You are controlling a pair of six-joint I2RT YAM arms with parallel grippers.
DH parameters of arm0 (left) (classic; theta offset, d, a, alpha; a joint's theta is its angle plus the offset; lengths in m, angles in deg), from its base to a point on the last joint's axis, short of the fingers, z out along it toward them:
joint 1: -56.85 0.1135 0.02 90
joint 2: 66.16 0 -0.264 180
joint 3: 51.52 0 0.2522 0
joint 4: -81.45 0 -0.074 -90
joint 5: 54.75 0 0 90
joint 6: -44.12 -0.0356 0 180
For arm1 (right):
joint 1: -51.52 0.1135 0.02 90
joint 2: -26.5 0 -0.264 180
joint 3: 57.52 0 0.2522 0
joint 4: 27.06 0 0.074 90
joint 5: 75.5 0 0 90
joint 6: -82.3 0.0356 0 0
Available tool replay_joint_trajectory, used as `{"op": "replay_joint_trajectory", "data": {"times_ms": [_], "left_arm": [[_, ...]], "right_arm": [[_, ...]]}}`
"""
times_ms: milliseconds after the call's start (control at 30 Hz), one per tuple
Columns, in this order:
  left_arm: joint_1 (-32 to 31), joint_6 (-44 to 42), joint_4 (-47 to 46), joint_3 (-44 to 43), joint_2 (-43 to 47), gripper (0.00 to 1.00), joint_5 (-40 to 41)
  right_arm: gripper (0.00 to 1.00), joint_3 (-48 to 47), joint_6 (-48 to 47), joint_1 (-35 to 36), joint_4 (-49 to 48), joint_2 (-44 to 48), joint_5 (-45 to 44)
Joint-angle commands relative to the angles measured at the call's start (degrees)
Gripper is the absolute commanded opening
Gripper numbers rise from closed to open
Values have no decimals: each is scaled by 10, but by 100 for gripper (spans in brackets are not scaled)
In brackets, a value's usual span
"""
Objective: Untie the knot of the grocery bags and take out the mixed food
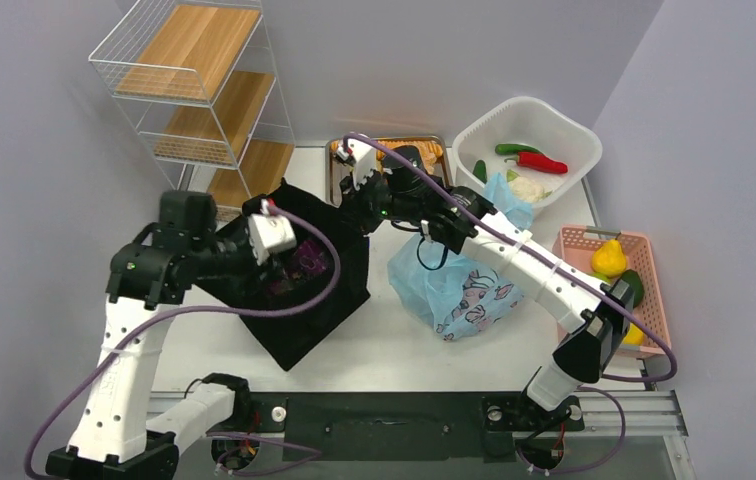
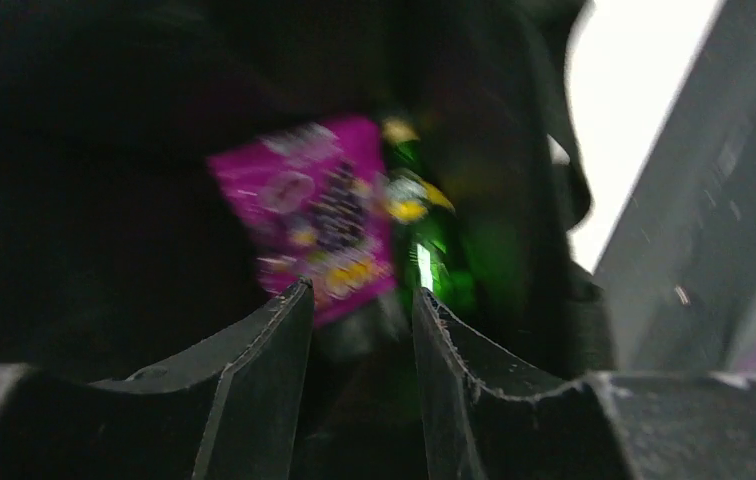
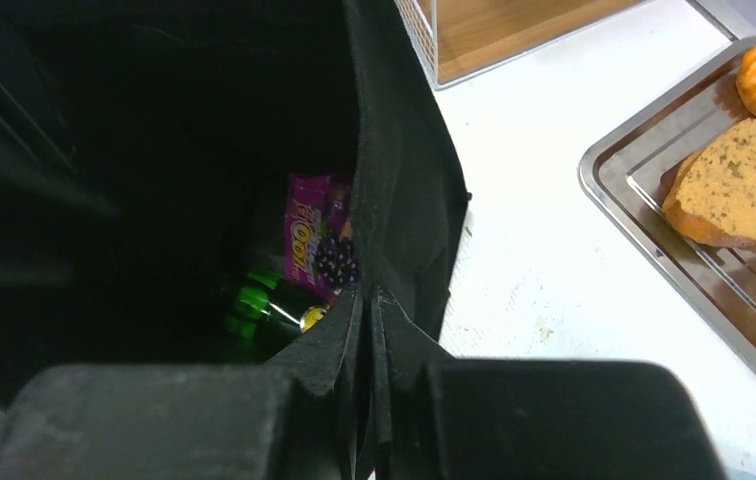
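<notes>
Left tool (image 2: 362, 300) spread facing purple packet (image 2: 319, 215), print blurred | right tool (image 3: 367, 300) pinching black tote (image 3: 404, 180) rim

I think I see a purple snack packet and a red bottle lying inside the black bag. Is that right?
Not quite: the bottle is green, not red. The right wrist view shows it lying next to the purple snack packet inside the black tote.
</notes>
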Motion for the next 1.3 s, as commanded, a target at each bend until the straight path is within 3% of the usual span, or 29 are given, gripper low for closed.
{"op": "replay_joint_trajectory", "data": {"times_ms": [0,167,233,333,500,567,667,733,800,900,1033,1133,1267], "left_arm": [[-115,-144,93,68,47,39,-29],[-313,-29,-4,73,39,44,13],[-338,-9,-17,61,23,47,21],[-342,3,-29,62,22,49,56],[-329,89,-184,153,122,53,212],[-328,76,-192,179,147,53,237],[-328,34,-131,190,142,53,250],[-329,-50,-60,202,143,53,228],[-333,-103,27,225,152,61,199],[-340,-137,61,243,152,63,193],[-341,-162,-11,235,136,64,226],[-341,-163,-142,234,124,64,264],[-341,-173,-245,254,98,66,292]], "right_arm": [[0,-91,-18,-10,-93,48,30],[0,-156,-26,-7,-93,29,57],[0,-163,-41,-4,-97,35,65],[0,-137,-76,1,-103,63,74],[0,-45,-147,24,-129,135,78],[0,-32,-166,38,-124,146,75],[0,-21,-178,59,-111,151,64],[0,-11,-177,66,-114,153,57],[0,-9,-169,72,-115,150,51],[0,-10,-155,76,-116,143,50],[0,-8,-141,76,-113,132,57],[0,-7,-129,77,-113,129,62],[0,-2,-116,76,-115,131,71]]}}
